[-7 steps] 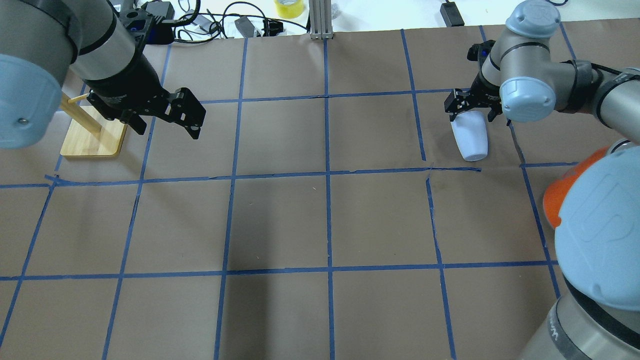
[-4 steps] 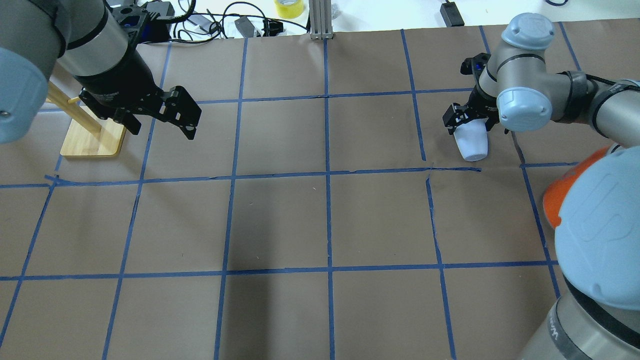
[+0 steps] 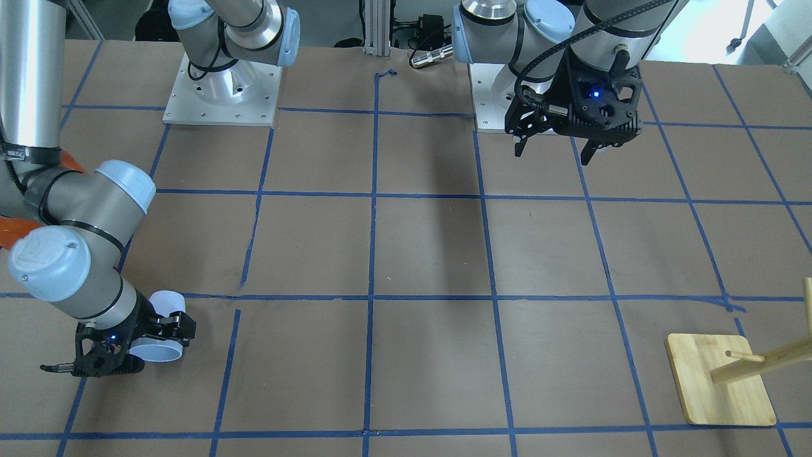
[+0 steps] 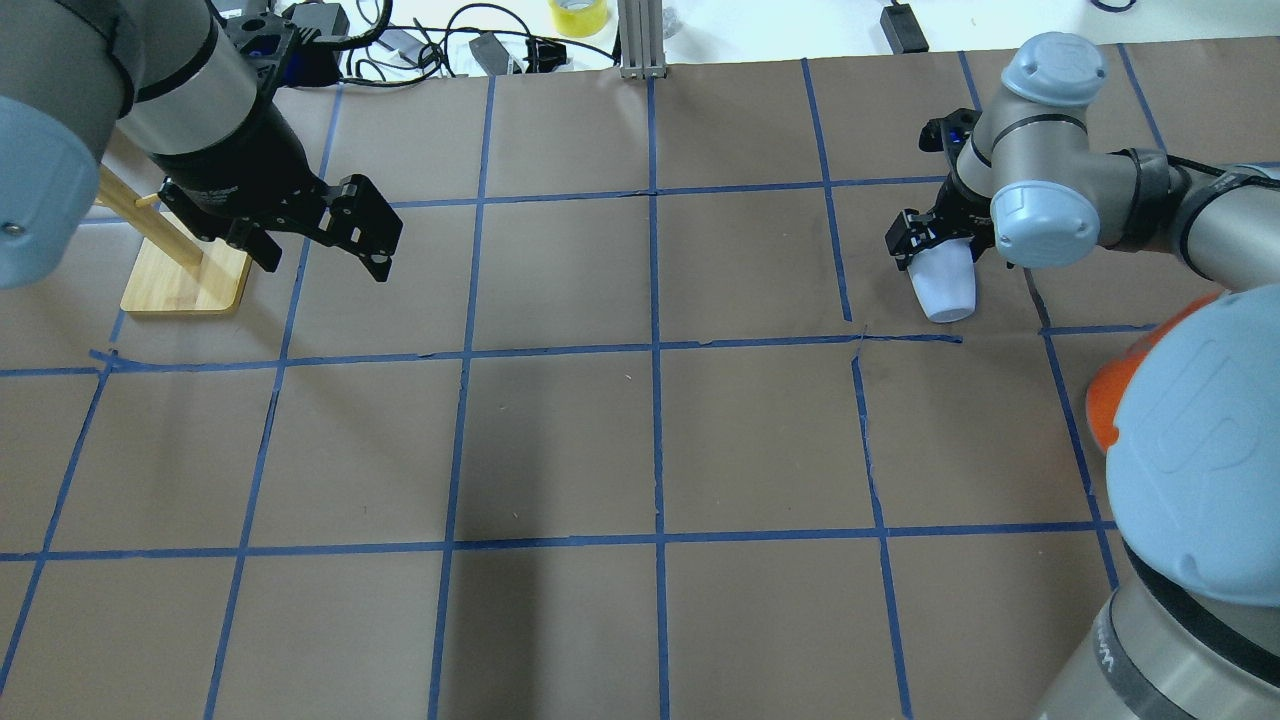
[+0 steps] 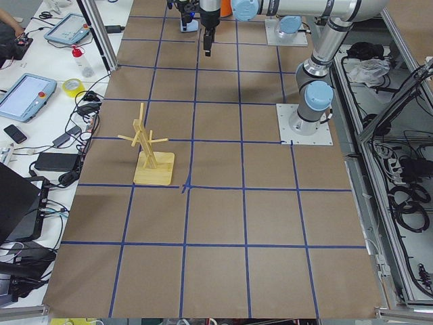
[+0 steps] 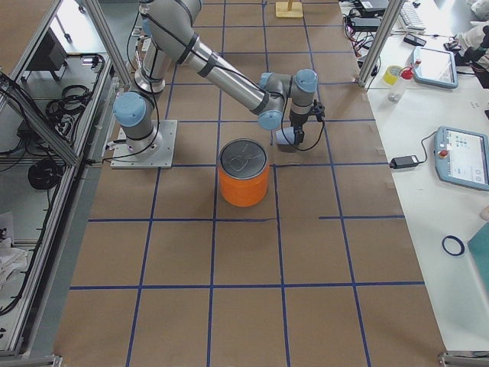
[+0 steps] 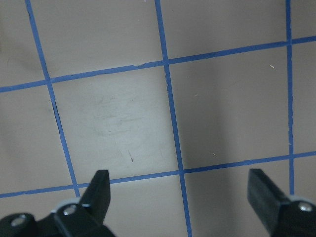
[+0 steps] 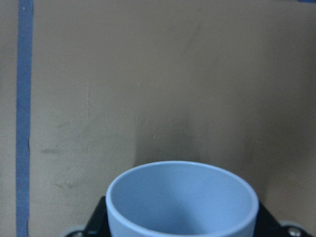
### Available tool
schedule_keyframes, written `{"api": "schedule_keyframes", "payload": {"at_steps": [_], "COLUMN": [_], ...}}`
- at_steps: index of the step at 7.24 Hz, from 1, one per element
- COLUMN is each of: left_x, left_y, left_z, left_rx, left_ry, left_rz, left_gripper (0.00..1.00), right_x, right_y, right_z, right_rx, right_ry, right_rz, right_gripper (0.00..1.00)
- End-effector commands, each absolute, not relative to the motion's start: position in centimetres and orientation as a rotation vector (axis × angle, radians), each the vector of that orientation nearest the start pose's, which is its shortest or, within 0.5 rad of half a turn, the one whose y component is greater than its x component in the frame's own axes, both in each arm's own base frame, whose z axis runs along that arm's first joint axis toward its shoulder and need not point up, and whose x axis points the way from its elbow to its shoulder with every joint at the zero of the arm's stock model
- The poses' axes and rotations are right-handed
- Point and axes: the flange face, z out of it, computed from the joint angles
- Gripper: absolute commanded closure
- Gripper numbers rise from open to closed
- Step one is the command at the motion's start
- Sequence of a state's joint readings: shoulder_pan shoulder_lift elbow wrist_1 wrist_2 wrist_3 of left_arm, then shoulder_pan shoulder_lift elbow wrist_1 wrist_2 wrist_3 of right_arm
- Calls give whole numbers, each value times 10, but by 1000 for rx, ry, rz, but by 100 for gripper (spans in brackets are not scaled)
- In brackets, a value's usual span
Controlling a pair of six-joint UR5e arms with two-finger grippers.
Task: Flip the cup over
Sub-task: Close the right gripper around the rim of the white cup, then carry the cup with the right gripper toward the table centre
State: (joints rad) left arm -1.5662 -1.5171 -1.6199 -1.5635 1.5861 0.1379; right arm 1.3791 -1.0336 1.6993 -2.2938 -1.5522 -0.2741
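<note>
The pale lavender-blue cup (image 4: 944, 288) is between the fingers of my right gripper (image 4: 940, 243), which is closing on it near the rim. The cup lies on its side on the table, its mouth away from my base. The front view shows its open rim (image 3: 156, 350) in the right gripper (image 3: 141, 346). The right wrist view looks into the bluer inside (image 8: 182, 207). It also shows in the right side view (image 6: 284, 138). My left gripper (image 4: 375, 238) is open and empty above the table, far from the cup; its fingers (image 7: 100, 190) are spread wide.
A big orange can (image 6: 244, 173) with a silver lid stands near my right arm, on the robot's side of the cup. A wooden peg stand (image 4: 185, 280) sits on the left, beyond my left gripper. Cables and a yellow tape roll (image 4: 578, 14) lie past the far edge.
My right gripper has come down around the cup. My left gripper has hardly moved.
</note>
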Motion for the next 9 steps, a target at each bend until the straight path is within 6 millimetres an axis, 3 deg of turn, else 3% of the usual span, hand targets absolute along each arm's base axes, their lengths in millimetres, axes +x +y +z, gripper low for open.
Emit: {"api": "schedule_keyframes", "payload": {"at_steps": [1,3,4,5,7,8,9], "left_x": [-130,-130,-130,-130,-126,-118,-92], "left_y": [-469,-466,-465,-465,-465,-471,-480], "left_z": [488,491,490,491,492,492,489], "left_rx": [197,196,196,196,182,177,141], "left_ry": [3120,3120,3120,3120,3119,3115,3063], "left_rz": [1,-6,-6,-6,2,5,16], "left_gripper": [0,0,0,0,0,0,0], "right_x": [12,23,44,89,196,251,287], "right_y": [-647,-642,-639,-633,-611,-594,-584], "right_z": [195,230,242,250,259,265,269], "right_rx": [-129,-157,-308,-563,-835,-963,-1141], "right_ry": [3131,3109,3086,3052,2948,2892,2834], "right_rz": [-118,-190,-198,-217,-247,-275,-294], "right_gripper": [100,100,100,100,100,100,100]}}
